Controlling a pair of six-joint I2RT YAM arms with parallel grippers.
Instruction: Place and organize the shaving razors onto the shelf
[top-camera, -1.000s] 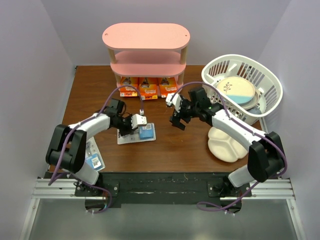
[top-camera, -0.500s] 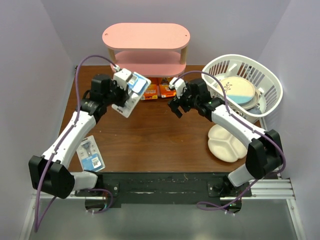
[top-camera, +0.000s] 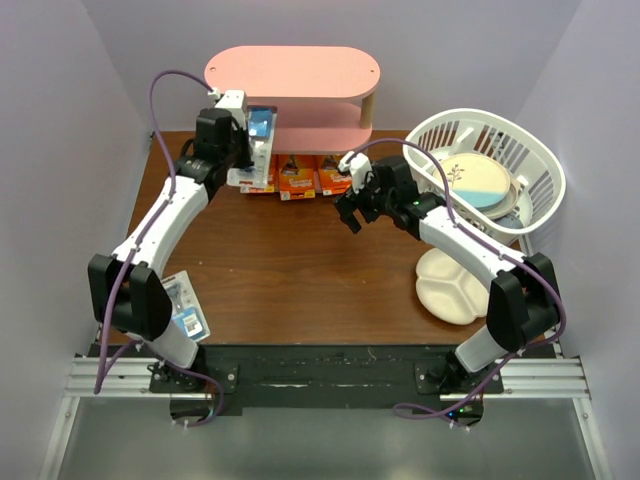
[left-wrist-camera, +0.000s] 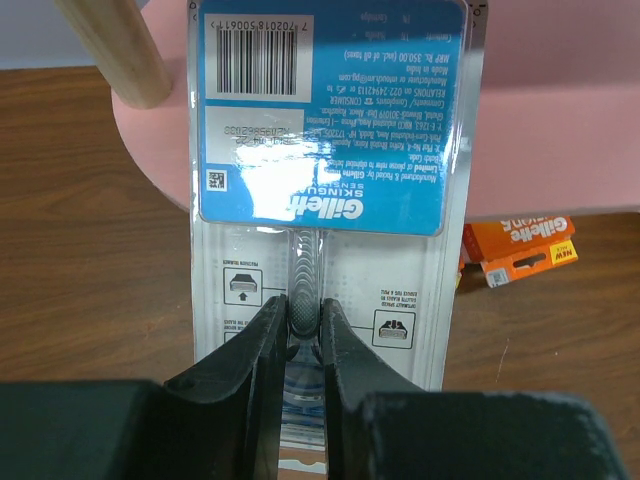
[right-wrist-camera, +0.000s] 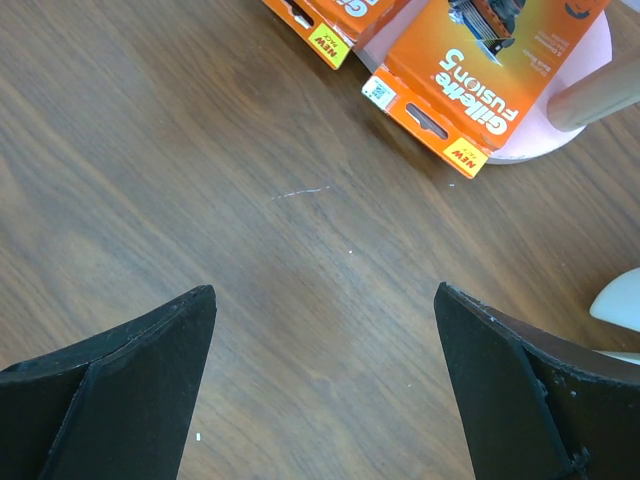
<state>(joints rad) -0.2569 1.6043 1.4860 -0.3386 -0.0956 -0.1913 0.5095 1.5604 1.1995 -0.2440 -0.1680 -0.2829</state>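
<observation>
- Room: bare wood of the desk (top-camera: 320, 270) runs from the shelf front to the near edge. A white basket (top-camera: 482, 116) and a divided plate (top-camera: 455, 290) crowd the right edge.
- Grip: the left gripper (left-wrist-camera: 303, 330) is clamped on a white-and-blue blister pack (left-wrist-camera: 330, 150), pinching the clear ridge over the razor handle. The barcode side of the blue card faces the wrist camera.
- Position: this pack is held off the desk at the left end of the pink shelf (top-camera: 292, 75), barcode end toward the middle board. Whether it touches the board cannot be told.
- Three orange packs (top-camera: 297, 178) lie in a row on the bottom board, overhanging its front edge. The leftmost is partly hidden.
- A second blister pack (top-camera: 186, 310) lies flat near the desk's near-left corner.
- The right gripper (right-wrist-camera: 322, 290) hangs with its jaws wide apart and holds nothing, over wood just in front of the orange packs.
</observation>
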